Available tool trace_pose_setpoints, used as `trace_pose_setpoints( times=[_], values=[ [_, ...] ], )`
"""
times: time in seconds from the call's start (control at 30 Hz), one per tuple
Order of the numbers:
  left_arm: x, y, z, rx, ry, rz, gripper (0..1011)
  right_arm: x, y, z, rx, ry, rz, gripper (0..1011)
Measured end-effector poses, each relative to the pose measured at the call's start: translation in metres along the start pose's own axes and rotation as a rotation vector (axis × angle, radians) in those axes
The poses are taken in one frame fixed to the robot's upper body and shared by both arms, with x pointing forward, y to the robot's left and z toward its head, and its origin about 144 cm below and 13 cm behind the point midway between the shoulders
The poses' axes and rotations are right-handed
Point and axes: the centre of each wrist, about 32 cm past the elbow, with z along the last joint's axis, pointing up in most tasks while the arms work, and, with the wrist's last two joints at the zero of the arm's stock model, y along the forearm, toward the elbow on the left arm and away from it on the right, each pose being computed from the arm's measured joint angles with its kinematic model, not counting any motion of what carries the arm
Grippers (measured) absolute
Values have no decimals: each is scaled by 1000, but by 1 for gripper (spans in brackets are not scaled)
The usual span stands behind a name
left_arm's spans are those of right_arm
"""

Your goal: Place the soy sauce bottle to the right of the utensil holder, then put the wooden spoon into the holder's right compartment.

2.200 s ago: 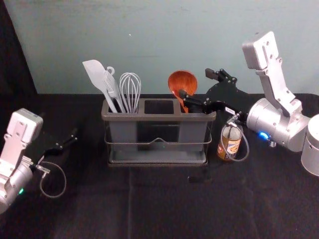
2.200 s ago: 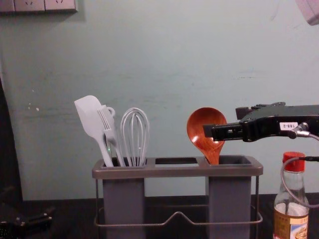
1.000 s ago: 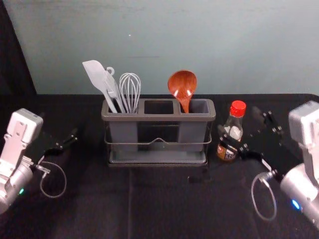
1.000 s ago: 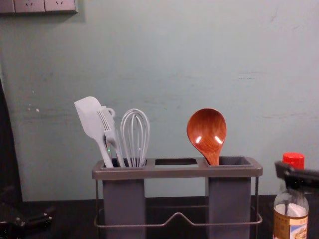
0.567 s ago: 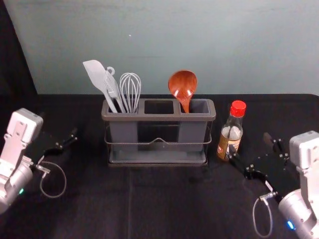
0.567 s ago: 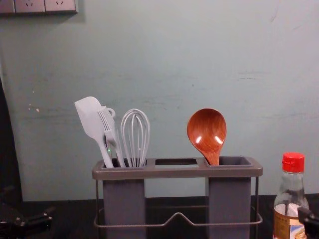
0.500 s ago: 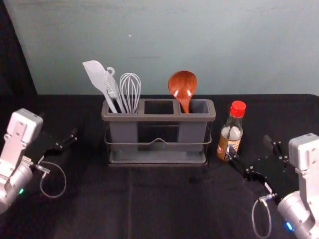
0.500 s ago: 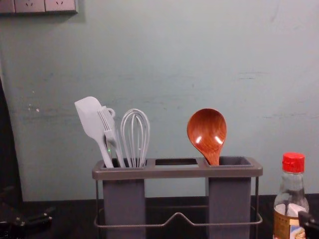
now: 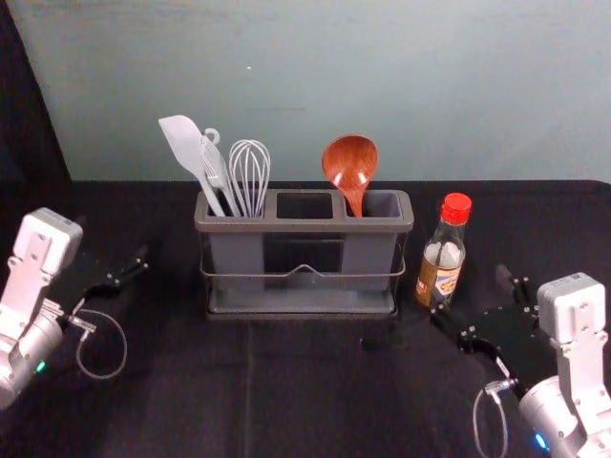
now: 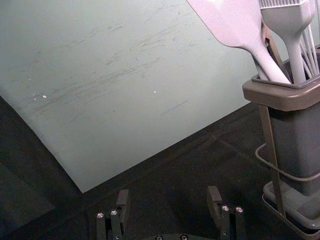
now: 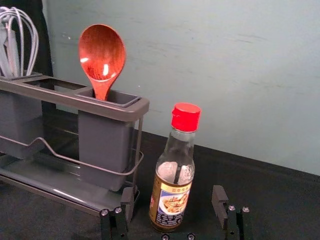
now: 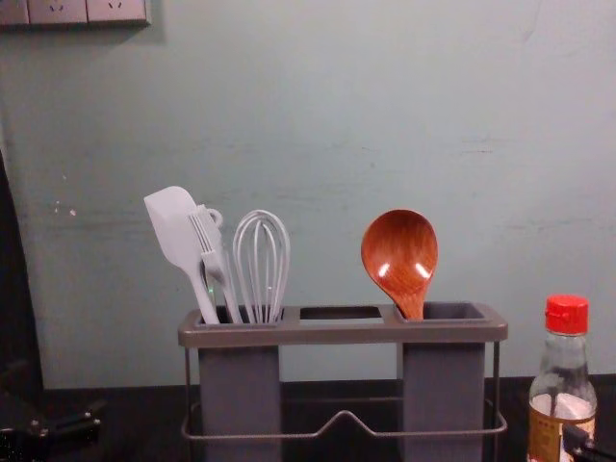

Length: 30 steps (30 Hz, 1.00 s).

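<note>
Wooden spoon (image 9: 349, 162) stood in right compartment (image 9: 385, 202) of the holder (image 9: 305, 226). Near the bottle (image 9: 442, 281), right claw (image 9: 473, 294) was wide open, empty; left claw (image 9: 111, 240), left of holder, likewise.

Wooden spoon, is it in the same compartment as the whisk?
No, the wooden spoon stands in the right compartment of the holder, and the whisk in its left compartment.

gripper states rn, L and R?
Left gripper: open, empty, off to the holder's left.
Right gripper: open, empty, in front of the soy sauce bottle.
</note>
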Motion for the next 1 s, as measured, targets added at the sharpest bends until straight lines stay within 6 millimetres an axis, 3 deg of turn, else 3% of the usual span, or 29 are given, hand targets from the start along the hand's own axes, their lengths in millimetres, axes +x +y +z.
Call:
trace_pose_setpoints(
  times=[1.0],
  values=[
    [0, 0, 0, 0, 0, 0, 1011, -1, 0, -1, 7, -17, 27, 1003]
  ],
)
